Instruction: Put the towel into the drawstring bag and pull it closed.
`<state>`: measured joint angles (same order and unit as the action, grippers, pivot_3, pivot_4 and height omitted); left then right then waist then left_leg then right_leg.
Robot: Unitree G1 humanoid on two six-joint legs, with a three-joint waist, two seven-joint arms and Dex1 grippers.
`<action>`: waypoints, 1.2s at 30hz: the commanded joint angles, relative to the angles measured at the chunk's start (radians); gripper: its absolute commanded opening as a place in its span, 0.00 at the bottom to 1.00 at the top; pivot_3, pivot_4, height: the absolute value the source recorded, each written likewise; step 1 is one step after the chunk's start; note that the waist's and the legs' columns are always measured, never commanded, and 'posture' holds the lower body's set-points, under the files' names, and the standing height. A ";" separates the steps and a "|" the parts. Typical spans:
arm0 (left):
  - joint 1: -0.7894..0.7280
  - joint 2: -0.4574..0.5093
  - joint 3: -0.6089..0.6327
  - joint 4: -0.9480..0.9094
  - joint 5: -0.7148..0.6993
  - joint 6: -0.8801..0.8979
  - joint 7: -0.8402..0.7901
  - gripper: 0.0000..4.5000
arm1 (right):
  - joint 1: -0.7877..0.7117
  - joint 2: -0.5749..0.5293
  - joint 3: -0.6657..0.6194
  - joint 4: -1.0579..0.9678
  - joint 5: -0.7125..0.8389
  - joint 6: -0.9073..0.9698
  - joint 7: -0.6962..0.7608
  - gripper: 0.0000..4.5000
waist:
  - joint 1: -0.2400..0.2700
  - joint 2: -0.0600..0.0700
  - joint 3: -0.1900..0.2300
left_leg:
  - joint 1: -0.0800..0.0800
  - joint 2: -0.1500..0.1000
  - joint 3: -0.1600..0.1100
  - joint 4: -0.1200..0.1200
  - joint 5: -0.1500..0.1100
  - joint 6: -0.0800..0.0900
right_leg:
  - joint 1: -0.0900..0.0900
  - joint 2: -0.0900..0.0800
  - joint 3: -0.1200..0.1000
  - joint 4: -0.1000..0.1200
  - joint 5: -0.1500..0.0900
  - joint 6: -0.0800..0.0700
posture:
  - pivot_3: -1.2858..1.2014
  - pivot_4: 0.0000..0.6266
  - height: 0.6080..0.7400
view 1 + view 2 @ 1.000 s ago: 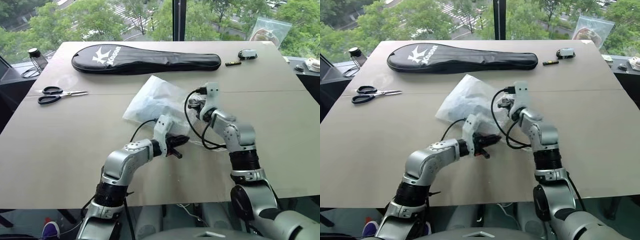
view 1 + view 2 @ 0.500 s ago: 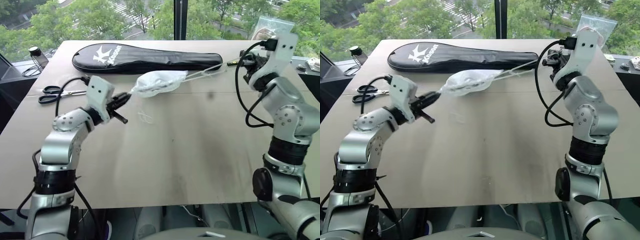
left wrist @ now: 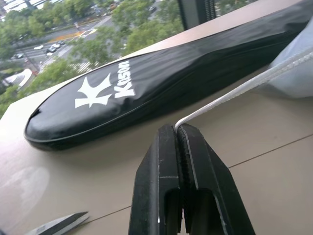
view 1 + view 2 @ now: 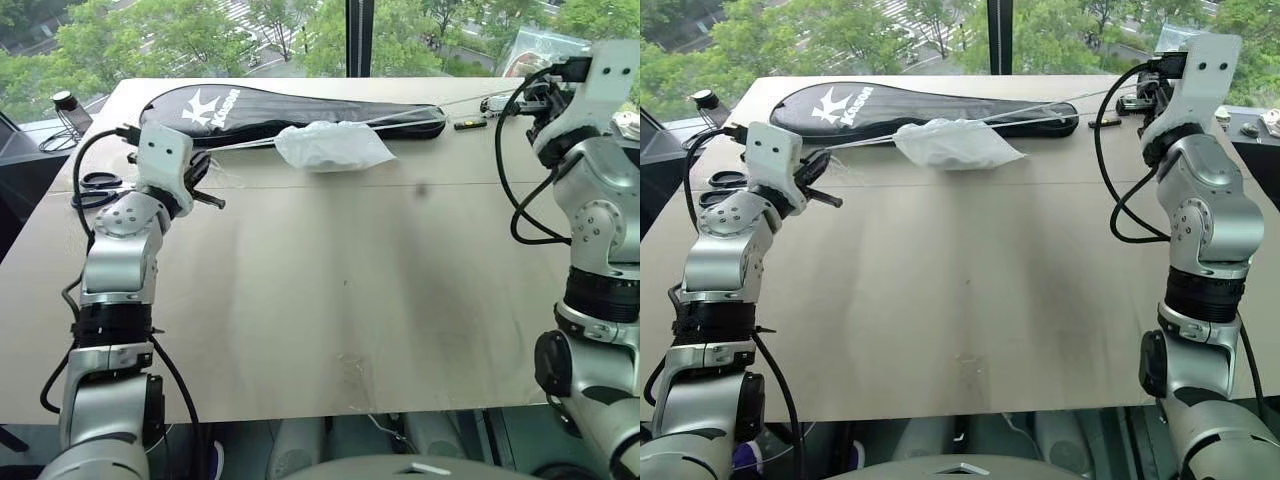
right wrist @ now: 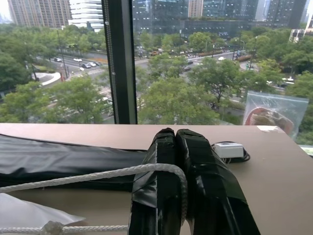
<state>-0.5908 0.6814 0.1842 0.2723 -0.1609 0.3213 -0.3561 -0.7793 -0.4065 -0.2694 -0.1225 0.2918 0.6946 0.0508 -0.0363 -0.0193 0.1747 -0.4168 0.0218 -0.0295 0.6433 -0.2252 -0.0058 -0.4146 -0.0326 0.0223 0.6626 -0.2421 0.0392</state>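
Now both arms have spread apart: left end effector [image 3: 182,131] and right end effector [image 5: 176,147] each pinch a cord, cinching the drawstring bag [image 4: 332,146], suspended just above the desk [image 4: 330,300]; closure nearly complete.

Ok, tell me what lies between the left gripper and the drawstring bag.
A taut white cord runs from the left gripper to the drawstring bag, across the lower edge of the black racket case, in both eye views.
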 commanded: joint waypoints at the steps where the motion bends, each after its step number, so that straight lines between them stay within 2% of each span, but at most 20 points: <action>1: -0.006 0.052 0.100 0.081 0.028 0.022 0.093 0.01 | 0.012 -0.076 -0.091 0.010 -0.065 -0.055 -0.058 0.00 | 0.001 0.000 0.000 | 0.000 0.000 0.000 0.000 0.000 0.000 | 0.000 0.000 0.000 0.000 0.000 0.000 | 0.52 0.24 1.00; 10: 0.032 0.036 0.171 0.067 -0.023 0.060 0.151 0.01 | 0.083 -0.139 -0.096 0.029 -0.114 -0.107 -0.081 0.00 | 0.001 0.000 0.000 | 0.000 0.000 0.000 0.000 0.000 0.000 | 0.000 -0.001 0.000 0.000 0.000 0.000 | 0.52 0.24 1.00; 12: 0.060 -0.039 0.184 -0.043 -0.151 0.094 0.078 0.01 | 0.109 -0.135 -0.065 0.001 -0.071 -0.124 -0.001 0.00 | 0.002 0.000 0.000 | 0.000 0.000 0.001 0.000 0.000 0.000 | 0.000 -0.001 0.001 0.000 0.000 0.000 | 0.52 0.24 1.00; 15: 0.165 -0.122 0.107 -0.298 -0.305 0.142 -0.077 0.01 | 0.197 -0.127 0.047 -0.118 0.077 -0.077 0.232 0.00 | 0.001 0.000 0.000 | 0.000 0.000 0.002 0.000 0.000 0.000 | 0.000 -0.001 0.001 -0.001 0.000 0.000 | 0.52 0.24 1.00; 18: 0.265 -0.165 0.042 -0.437 -0.316 0.173 -0.094 0.01 | 0.305 -0.114 0.161 -0.213 0.105 -0.085 0.344 0.00 | -0.002 -0.001 0.000 | 0.000 0.001 0.001 -0.001 0.000 0.000 | 0.001 -0.001 0.001 -0.001 0.000 0.000 | 0.52 0.24 1.00; 22: 0.352 -0.212 -0.024 -0.485 -0.296 0.159 -0.115 0.01 | 0.394 -0.113 0.291 -0.239 0.023 -0.141 0.383 0.00 | -0.002 0.000 0.000 | 0.002 0.001 0.001 0.000 0.000 0.000 | 0.001 0.000 0.002 0.001 0.000 0.000 | 0.52 0.24 1.00; 24: 0.389 -0.208 -0.047 -0.511 -0.299 0.178 -0.138 0.01 | 0.439 -0.137 0.327 -0.246 0.020 -0.170 0.449 0.00 | 0.000 0.000 0.000 | 0.003 0.000 0.001 0.001 0.000 0.000 | 0.001 0.000 0.002 0.001 0.000 0.000 | 0.52 0.24 1.00; 25: 0.410 -0.196 -0.049 -0.525 -0.312 0.185 -0.163 0.00 | 0.464 -0.148 0.331 -0.250 0.007 -0.189 0.462 0.07 | 0.001 0.000 0.000 | 0.002 0.000 0.001 0.002 0.000 0.000 | 0.001 0.000 0.002 0.001 0.000 0.000 | 0.52 0.24 1.00; 29: 0.505 -0.154 0.000 -0.559 -0.359 0.165 -0.259 0.25 | 0.588 -0.219 0.290 -0.290 0.013 -0.222 0.535 0.40 | 0.005 0.000 0.000 | 0.001 0.000 0.000 0.003 0.000 0.000 | 0.002 0.001 0.001 0.001 0.000 0.000 | 0.52 0.24 1.00; 31: 0.552 -0.129 0.026 -0.581 -0.380 0.172 -0.297 0.47 | 0.656 -0.262 0.252 -0.328 0.035 -0.221 0.579 0.62 | 0.007 0.000 0.000 | 0.001 0.000 0.000 0.003 0.000 0.000 | 0.002 0.001 0.001 0.001 0.000 0.000 | 0.52 0.24 1.00; 34: 0.682 -0.059 0.086 -0.644 -0.427 0.180 -0.396 0.78 | 0.851 -0.372 0.135 -0.432 0.122 -0.175 0.702 0.93 | 0.015 0.000 0.000 | 0.002 0.001 0.000 0.003 0.000 0.000 | 0.002 0.000 0.001 0.001 -0.001 0.000 | 0.52 0.24 1.00; 35: 0.720 -0.041 0.101 -0.663 -0.439 0.180 -0.422 0.88 | 0.909 -0.398 0.099 -0.462 0.156 -0.153 0.732 1.00 | 0.016 0.000 0.000 | 0.002 0.001 0.000 0.003 0.000 0.000 | 0.002 0.000 0.001 0.000 -0.001 0.000 | 0.52 0.24 1.00; 36: 0.750 -0.030 0.115 -0.680 -0.448 0.175 -0.440 0.98 | 0.957 -0.416 0.063 -0.489 0.185 -0.139 0.755 1.00 | 0.019 0.000 0.000 | 0.003 0.001 0.001 0.003 0.000 0.000 | 0.003 0.000 0.001 0.000 -0.001 0.000 | 0.52 0.24 1.00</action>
<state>0.1411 0.6362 0.2625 -0.3416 -0.5734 0.5116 -0.7522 0.1553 -0.8028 -0.1409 -0.5339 0.4180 0.5408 0.7573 -0.0175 -0.0197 0.1745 -0.4146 0.0231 -0.0286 0.6466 -0.2254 -0.0058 -0.4121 -0.0321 0.0235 0.6625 -0.2432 0.0392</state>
